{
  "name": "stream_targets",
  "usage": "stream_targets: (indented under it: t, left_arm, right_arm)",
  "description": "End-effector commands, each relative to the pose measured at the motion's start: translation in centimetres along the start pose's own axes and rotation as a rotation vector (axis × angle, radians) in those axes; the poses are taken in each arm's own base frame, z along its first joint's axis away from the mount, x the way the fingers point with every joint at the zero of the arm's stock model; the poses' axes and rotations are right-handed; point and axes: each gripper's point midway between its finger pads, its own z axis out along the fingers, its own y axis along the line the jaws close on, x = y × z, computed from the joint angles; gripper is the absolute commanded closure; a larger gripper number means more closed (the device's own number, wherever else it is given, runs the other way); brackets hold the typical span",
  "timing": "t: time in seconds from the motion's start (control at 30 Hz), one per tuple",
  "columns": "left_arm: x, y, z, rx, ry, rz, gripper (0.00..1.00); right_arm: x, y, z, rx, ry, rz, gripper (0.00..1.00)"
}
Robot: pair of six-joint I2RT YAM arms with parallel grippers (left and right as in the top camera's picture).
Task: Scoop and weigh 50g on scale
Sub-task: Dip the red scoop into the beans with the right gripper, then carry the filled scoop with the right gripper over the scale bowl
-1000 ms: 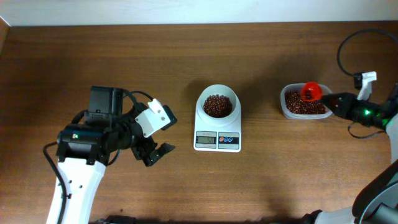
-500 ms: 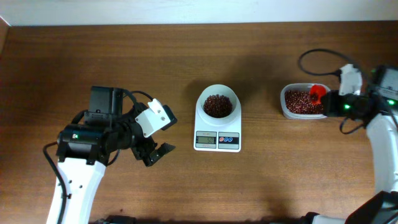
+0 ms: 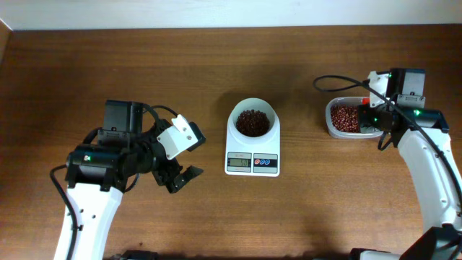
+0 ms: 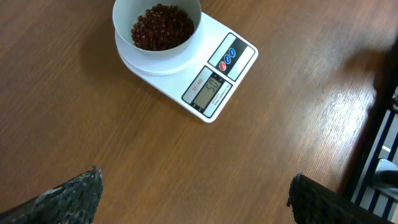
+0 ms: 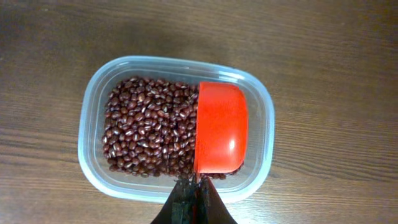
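Beans [image 5: 149,130] lie just beyond the right end effector [image 5: 195,191] gripping the scoop [image 5: 219,127].

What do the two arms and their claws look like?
The left arm and right arm have white shells with black joints. The left claw has dark, textured fingers beside a white box. The right claw is black; green lights and a looping black cable sit near it.

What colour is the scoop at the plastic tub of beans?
Bright orange-red scoop; clearest in the right wrist view.
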Motion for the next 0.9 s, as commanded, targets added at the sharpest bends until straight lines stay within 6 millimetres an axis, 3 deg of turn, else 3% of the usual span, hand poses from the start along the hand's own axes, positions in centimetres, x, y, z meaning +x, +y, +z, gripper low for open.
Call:
stream_targets:
  t: [0.0, 0.07, 0.17, 0.23, 0.3, 0.37, 0.5, 0.63, 0.87]
  left_arm:
    - [-0.5, 0.3, -0.4, -0.013, -0.013, 0.0, 0.01]
    - [-0.5, 0.3, -0.4, -0.013, -0.013, 0.0, 0.01]
    - [-0.5, 0.3, -0.4, -0.013, -0.013, 0.0, 0.01]
    - [-0.5, 0.3, -0.4, -0.013, -0.013, 0.0, 0.01]
    - [-0.5, 0.3, -0.4, -0.013, -0.013, 0.0, 0.01]
    - [-0.5, 0.3, -0.4, -0.013, -0.013, 0.0, 0.01]
    - [-0.5, 0.3, -0.4, -0.013, -0.013, 0.0, 0.01]
    - [-0.5, 0.3, -0.4, -0.013, -0.013, 0.0, 0.01]
    - [-0.5, 0.3, -0.4, -0.013, -0.013, 0.0, 0.01]
  right_arm:
    - [-1.5, -0.3, -2.2, 0.021, -0.086, 0.017, 0.96]
    - [-2.6, 0.1, -3.6, -0.009, -0.148, 0.016, 0.96]
    - [-4.8, 1.7, -7.3, -0.105, -0.303, 0.001, 0.96]
    - [-5.8, 4.0, -8.9, -0.242, -0.373, -0.025, 0.96]
    - [-6.5, 7.9, -10.7, -0.483, -0.442, -0.069, 0.96]
    - [-6.6, 10.0, -11.6, -0.63, -0.464, -0.103, 0.96]
    - [-6.0, 13.2, -9.8, -0.763, -0.395, -0.126, 0.96]
    - [-5.0, 18.5, -7.2, -0.863, -0.298, -0.199, 0.96]
    - [-6.0, 22.4, -8.1, -0.876, -0.372, -0.317, 0.96]
